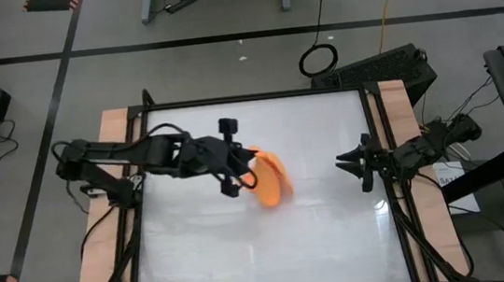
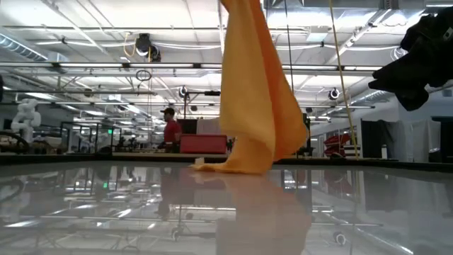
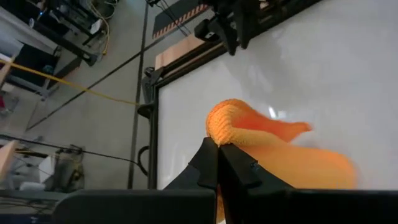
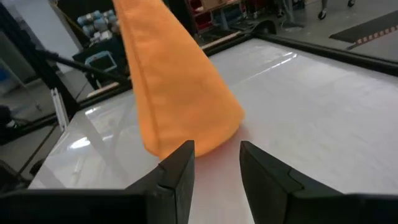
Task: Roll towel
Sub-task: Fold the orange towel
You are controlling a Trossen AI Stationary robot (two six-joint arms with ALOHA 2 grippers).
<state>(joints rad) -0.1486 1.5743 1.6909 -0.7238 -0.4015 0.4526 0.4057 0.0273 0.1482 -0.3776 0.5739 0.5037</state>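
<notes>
Towel lifted by the left gripper

Left gripper (image 3: 219, 144) jaws clenched on the towel (image 1: 271, 178), its lower edge touching the table (image 1: 337, 235); right gripper (image 4: 216, 155), at 3 o'clock, jaws part-open, empty.

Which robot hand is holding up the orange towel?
The left gripper, over the table's middle. Its jaws are pinched shut on the towel, which hangs down to the table. The right gripper waits apart, jaws open, holding nothing.
</notes>
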